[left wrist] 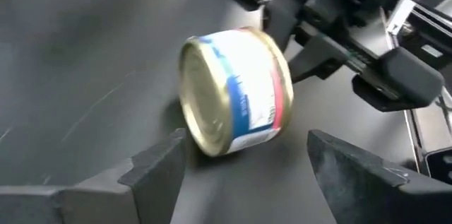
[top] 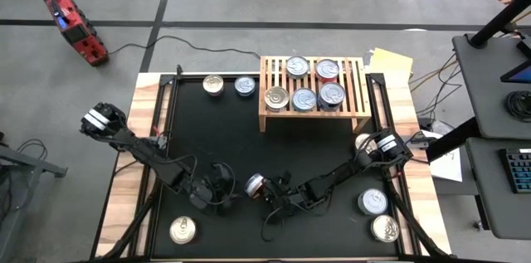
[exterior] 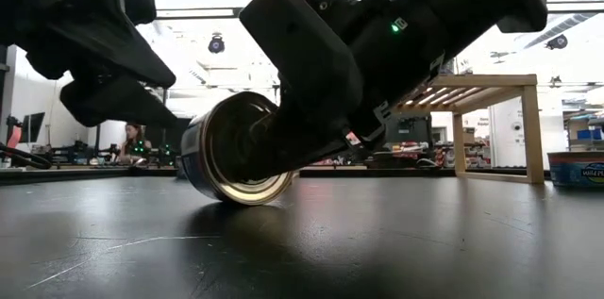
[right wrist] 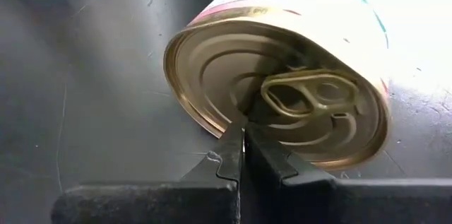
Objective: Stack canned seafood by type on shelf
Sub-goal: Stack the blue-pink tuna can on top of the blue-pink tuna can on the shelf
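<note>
1. The tin under inspection (top: 255,184) sat tipped on its edge on the black mat (top: 249,130), low centre of the high view, between my two arms. In the low view it (exterior: 236,148) stood on its rim, one flat face toward the camera.
2. My right fingers (right wrist: 244,136) were pressed together, their tips against the tin's pull-tab lid (right wrist: 282,111) just beside the ring. They pinched nothing; I judged they were propping or nudging the tin.
3. My left fingers (left wrist: 244,160) stood spread, one on each side of the tin (left wrist: 236,90) and short of touching it. The label showed white with blue and red bands.
4. The shelf (top: 315,89) stood in the upper centre-right of the high view, carrying five tins on its slats. Two tins (top: 228,86) lay just to its left; others lay toward the lower corners of the mat.
5. Handling judgement: the tin looked rigid and smooth-walled, dense for its size, and not fragile. On edge it would likely roll, and the metal would be slippery under hard fingers.
6. Recommended hold: across the curved side wall at opposite points, squarely, once the tin lay flat. The ring and lid rim offered poor purchase.
</note>
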You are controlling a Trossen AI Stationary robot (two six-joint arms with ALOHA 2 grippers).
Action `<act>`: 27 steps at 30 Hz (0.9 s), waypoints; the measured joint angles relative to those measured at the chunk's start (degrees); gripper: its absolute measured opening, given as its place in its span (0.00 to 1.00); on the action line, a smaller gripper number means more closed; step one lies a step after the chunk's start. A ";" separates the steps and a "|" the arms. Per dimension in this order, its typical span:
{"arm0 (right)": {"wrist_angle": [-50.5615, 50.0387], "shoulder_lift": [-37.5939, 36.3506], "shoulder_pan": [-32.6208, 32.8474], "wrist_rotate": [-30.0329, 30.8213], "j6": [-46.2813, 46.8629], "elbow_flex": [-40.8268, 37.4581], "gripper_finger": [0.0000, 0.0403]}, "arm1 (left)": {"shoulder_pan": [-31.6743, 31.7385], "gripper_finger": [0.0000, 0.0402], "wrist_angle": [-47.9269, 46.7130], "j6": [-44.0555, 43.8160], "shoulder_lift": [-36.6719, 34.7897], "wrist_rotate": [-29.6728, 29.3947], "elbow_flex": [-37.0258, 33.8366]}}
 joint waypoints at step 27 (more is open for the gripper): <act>0.36 -0.19 -0.04 0.17 1.04 0.00 0.02 | -0.52 0.81 27.25 15.11 21.13 -8.87 0.00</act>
